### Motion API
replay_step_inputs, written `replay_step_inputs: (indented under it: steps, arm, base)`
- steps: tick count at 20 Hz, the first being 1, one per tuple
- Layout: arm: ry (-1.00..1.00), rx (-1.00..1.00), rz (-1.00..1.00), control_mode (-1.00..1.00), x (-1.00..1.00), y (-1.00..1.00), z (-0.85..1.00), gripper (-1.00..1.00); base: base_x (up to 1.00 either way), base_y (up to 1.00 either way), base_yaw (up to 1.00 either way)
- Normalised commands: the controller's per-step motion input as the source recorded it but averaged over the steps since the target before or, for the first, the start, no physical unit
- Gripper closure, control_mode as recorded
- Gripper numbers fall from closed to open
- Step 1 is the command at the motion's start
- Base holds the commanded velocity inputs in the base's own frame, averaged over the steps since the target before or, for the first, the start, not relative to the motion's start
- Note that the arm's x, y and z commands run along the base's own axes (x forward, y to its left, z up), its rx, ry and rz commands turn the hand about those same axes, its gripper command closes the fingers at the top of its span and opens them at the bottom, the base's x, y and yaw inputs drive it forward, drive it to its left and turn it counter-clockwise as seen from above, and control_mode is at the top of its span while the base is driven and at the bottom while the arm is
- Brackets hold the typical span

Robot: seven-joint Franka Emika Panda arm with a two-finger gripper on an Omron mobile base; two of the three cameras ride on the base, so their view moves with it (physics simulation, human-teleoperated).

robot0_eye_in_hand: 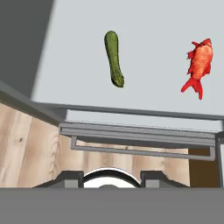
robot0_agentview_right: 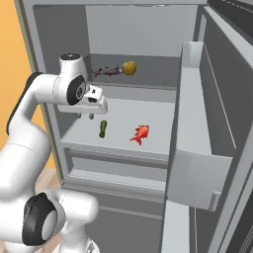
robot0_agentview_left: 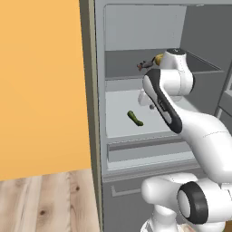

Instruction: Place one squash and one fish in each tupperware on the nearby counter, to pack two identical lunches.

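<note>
Two squash, two fish, unlabelled.

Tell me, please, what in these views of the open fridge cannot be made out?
- Yellow squash: in the left base view the arm covers part of it.
- Dark grey fish: too small for detail in the right base view.
- Gripper: in the hand view the jaws are plainly open and empty.
- Green squash and red fish: plain, untouched.
</note>
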Motion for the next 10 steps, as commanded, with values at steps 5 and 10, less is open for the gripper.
replay_step_inputs:
  steps: [5, 10]
  arm:
    - [-0.07, 0.00, 0.00, -1.00, -0.13, -0.03, 0.03, -1.00]
    - [-0.21, 0.02, 0.00, -1.00, -0.26, -0.25, 0.45, -1.00]
  base:
    - [0.00, 0.00, 0.00]
    - [0.00, 0.00, 0.00]
